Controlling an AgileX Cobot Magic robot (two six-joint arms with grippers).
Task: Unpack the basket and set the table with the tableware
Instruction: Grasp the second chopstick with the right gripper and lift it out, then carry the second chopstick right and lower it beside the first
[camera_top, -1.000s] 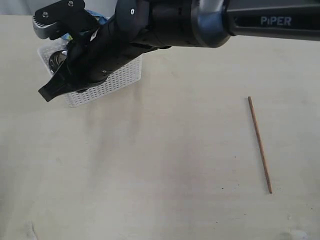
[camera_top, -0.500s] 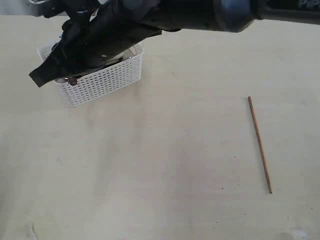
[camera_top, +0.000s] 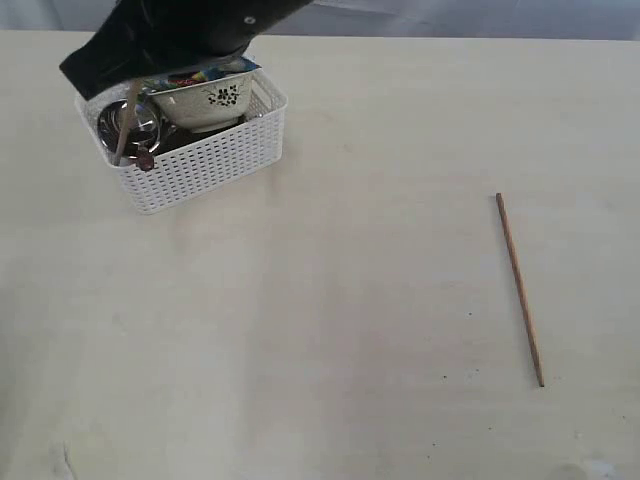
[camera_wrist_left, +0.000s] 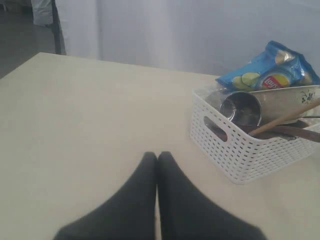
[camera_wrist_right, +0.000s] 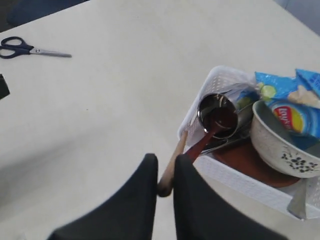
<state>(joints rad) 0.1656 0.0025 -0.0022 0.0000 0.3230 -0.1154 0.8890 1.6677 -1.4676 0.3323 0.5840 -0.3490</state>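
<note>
Draws right gripper (camera_wrist_right: 164, 167) up off white latticed plastic basket (camera_wrist_right: 240, 186), thin brown wooden chopstick (camera_wrist_right: 176, 152) clenched between jaws: starts its removal. Holds left gripper (camera_wrist_left: 157, 157) pressed together, empty.

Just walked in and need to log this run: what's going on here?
The right gripper is over at the basket, pinching a wooden chopstick that pokes out of it. A second chopstick already lies on the table. The bowl and cup are in the basket; the left gripper sits shut and empty nearby.
</note>
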